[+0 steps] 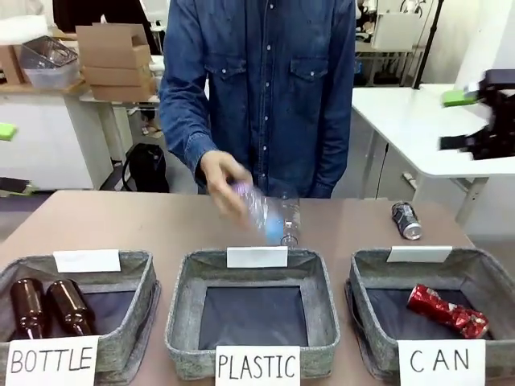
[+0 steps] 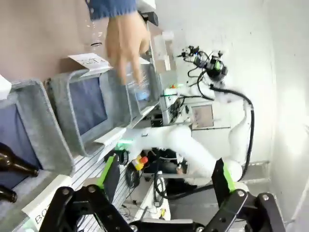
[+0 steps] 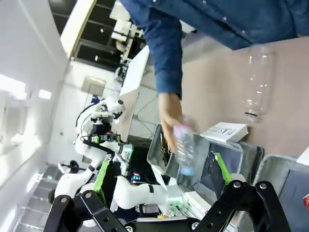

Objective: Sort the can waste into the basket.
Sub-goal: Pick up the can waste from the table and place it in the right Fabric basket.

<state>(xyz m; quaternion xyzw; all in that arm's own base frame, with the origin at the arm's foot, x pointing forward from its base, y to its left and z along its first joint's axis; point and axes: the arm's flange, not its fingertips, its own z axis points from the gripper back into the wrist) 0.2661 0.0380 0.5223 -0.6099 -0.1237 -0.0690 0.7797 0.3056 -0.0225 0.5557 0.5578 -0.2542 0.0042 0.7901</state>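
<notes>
The red can (image 1: pixel 447 310) lay in the basket (image 1: pixel 362 277) marked CAN. The black can (image 1: pixel 406 220) lay on the table (image 1: pixel 121 225), at 11 o'clock from it. The left gripper (image 2: pixel 164 174) and right gripper (image 3: pixel 161 174) stood open, empty. Next, I judge, 1 gripper must grasp the black can.

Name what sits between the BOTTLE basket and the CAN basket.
The PLASTIC basket, with nothing inside it, as the front view shows.
</notes>
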